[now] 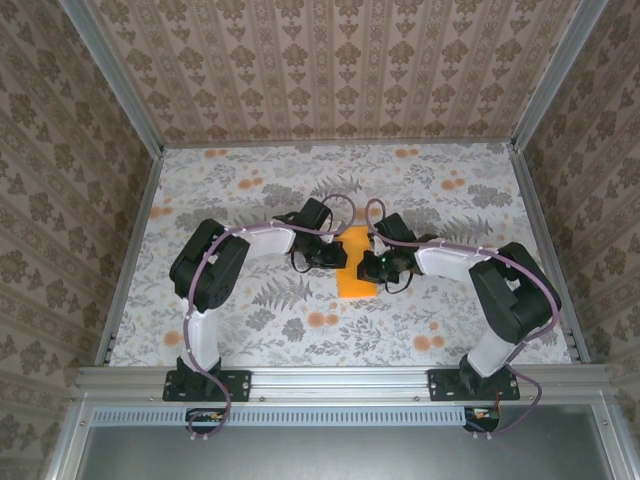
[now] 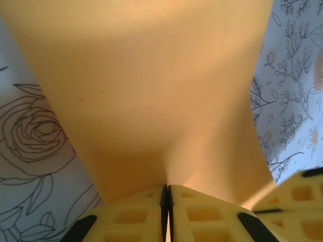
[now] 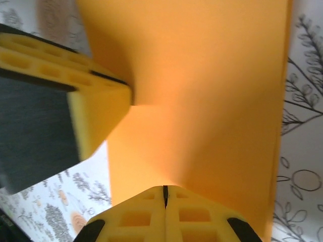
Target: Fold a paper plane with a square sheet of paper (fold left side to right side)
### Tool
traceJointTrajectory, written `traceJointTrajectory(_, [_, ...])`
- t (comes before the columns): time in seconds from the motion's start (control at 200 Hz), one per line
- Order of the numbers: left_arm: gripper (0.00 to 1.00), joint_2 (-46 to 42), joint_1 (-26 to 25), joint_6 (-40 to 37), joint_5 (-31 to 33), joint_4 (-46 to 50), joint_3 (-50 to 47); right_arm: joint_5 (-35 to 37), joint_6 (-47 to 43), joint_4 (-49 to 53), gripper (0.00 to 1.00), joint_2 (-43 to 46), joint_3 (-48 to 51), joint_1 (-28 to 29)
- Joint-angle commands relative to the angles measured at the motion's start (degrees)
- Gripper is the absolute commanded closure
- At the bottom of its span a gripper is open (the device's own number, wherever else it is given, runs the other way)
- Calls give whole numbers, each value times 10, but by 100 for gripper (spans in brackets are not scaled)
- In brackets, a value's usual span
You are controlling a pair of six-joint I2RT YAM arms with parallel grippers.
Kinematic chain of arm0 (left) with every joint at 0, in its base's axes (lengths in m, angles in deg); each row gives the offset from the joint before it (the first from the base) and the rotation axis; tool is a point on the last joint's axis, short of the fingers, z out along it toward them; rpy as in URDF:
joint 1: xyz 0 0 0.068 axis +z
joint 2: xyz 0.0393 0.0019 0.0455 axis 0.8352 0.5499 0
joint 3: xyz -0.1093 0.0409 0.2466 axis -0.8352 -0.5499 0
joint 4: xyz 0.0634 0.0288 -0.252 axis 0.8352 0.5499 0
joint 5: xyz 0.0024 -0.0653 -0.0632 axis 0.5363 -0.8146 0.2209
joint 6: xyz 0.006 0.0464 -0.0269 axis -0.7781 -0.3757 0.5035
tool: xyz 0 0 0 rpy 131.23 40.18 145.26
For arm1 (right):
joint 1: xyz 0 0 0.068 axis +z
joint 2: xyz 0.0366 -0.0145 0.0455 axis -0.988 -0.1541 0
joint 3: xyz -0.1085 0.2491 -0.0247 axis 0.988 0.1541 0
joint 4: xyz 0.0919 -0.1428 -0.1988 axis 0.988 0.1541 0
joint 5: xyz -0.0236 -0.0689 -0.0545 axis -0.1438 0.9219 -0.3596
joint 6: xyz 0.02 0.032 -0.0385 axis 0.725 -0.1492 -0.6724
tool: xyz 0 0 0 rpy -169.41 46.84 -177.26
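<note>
Where the paper sits: the square sheet of paper (image 1: 357, 275) runs out ahead of both sets of fingertips, bowed above the desk (image 1: 250, 190).
Left fingers (image 2: 131, 217): slightly apart at the sheet's edge — the paper puckers just ahead of them.
Right fingers (image 3: 202, 217): closed over the sheet's middle, close beside the others.
Doing it well: carry the edge across evenly, match the corners, lay flat before creasing — an uneven pull would likely skew the fold.

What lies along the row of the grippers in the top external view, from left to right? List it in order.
left arm → left gripper → orange paper → right gripper → right arm
</note>
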Motion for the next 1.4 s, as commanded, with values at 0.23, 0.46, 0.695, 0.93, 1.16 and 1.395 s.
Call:
traceJointTrajectory(0.23, [81, -20, -4, -8, 12, 51, 17, 44, -16, 64, 98, -37, -7, -1])
traceJointTrajectory(0.46, [74, -26, 2, -5, -12, 34, 40, 52, -26, 79, 99, -51, -6, -1])
traceJointTrajectory(0.695, [77, 4, 13, 1, -32, -1, 39, 57, -33, 88, 100, -52, -12, -1])
traceJointTrajectory(0.93, [80, 21, 26, 4, -32, -34, 28, 65, -42, 103, 100, -57, -18, -1])
traceJointTrajectory(1.16, [83, 33, 37, 11, -21, -49, 20, 69, -50, 115, 100, -63, -21, -1])
traceJointTrajectory(1.395, [85, 45, 50, 7, -7, -42, 27, 70, -55, 123, 100, -65, -20, -1])
